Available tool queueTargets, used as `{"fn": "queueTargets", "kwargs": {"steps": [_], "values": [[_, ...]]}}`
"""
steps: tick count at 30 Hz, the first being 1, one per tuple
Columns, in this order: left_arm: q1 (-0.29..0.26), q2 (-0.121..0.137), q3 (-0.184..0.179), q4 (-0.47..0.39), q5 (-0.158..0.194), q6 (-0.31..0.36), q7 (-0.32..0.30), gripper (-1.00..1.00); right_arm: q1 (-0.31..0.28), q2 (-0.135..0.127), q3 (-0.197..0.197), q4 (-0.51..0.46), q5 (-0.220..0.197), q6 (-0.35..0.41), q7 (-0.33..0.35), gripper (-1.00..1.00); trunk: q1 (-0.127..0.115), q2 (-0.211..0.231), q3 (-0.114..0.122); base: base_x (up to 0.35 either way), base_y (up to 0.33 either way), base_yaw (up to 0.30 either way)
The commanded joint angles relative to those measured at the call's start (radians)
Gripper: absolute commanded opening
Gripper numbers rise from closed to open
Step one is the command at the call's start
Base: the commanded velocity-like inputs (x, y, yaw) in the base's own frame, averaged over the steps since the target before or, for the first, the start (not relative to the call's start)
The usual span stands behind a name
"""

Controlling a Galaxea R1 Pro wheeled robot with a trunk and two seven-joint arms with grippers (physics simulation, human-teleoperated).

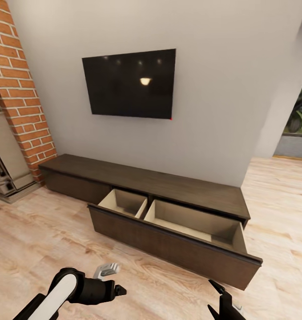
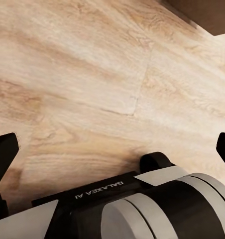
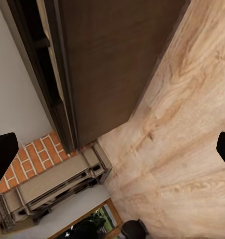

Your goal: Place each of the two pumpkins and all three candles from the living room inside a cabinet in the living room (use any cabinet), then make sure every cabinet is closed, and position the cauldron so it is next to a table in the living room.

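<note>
Brown cabinet (image 1: 168, 209) drawer out, interior partly hidden; both tools spread wide, empty.

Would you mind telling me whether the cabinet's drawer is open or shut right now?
Open: the cabinet has its drawer pulled out, its two tan compartments exposed.

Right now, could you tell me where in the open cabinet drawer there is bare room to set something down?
Both compartments of the pulled-out drawer look bare: the narrower one nearer the brick column, and the wider one beyond the divider. The cabinet top is bare too. Nothing looks crowded.
</note>
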Motion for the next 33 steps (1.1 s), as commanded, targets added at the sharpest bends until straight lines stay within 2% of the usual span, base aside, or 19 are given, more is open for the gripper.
{"fn": "queueTargets", "kwargs": {"steps": [1,8,18,33], "values": [[-0.001,0.001,-0.002,-0.001,0.011,0.000,0.010,1.00,0.000,0.000,-0.003,0.000,-0.004,0.007,0.000,1.00,0.000,0.000,-0.001,-0.004,0.000,0.281],[-0.001,0.001,-0.002,-0.001,0.011,0.000,0.010,1.00,0.000,0.000,-0.003,0.000,0.017,0.007,0.000,1.00,0.000,0.000,-0.001,-0.001,0.000,0.282],[-0.001,0.000,-0.002,-0.001,0.011,0.000,0.011,1.00,0.000,0.000,-0.003,0.000,0.020,0.007,-0.001,1.00,0.000,0.000,-0.001,0.000,0.000,0.283],[-0.001,-0.001,-0.004,-0.001,0.007,-0.003,0.012,1.00,0.000,0.000,-0.003,0.000,0.021,0.007,0.000,1.00,-0.058,0.105,0.046,0.000,0.000,0.288]]}}
